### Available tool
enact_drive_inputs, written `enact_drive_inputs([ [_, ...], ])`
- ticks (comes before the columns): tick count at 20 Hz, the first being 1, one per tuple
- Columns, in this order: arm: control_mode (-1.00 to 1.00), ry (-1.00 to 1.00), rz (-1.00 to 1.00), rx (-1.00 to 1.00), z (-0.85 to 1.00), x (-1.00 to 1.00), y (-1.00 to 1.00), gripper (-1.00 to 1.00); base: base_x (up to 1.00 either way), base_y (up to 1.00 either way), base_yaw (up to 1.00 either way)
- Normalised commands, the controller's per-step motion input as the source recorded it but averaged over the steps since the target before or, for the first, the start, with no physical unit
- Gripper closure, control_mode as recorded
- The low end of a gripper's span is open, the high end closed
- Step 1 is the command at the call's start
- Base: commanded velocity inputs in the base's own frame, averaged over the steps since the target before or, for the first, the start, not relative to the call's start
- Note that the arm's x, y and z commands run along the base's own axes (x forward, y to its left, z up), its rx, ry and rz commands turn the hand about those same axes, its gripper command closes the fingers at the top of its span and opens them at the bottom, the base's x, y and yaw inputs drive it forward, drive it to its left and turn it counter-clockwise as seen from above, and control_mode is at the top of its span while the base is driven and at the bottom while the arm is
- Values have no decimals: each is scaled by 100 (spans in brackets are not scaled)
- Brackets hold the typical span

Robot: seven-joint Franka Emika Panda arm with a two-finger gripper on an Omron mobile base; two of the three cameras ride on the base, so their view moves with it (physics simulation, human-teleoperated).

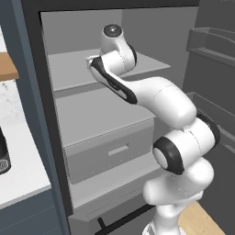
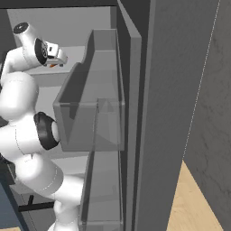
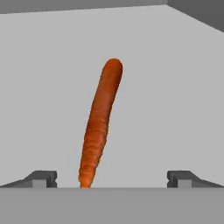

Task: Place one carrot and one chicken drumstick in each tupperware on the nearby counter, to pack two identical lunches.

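The arm (image 1: 156,98) reaches into the open fridge (image 1: 92,114) over a grey shelf (image 3: 52,87), where the tool (image 3: 111,179), spread wide and empty, straddles a carrot, the only food still seen in the fridge, so packing seems well along.

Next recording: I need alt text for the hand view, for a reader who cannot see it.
An orange carrot lies lengthwise on a pale grey fridge shelf, running away from the camera. The open claw sits over its near end, one dark fingertip on either side, neither touching it.
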Motion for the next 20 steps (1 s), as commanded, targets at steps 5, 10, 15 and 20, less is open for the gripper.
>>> enact_drive_inputs([
  [5,-100,0,-5,-1,0,59,14,-100,0,0,0],
  [10,-100,0,0,0,-14,6,0,-100,0,0,0],
  [15,-100,-4,0,0,-74,-31,-28,100,0,0,0],
  [20,-100,-8,0,1,-57,-12,-42,100,0,0,0],
])
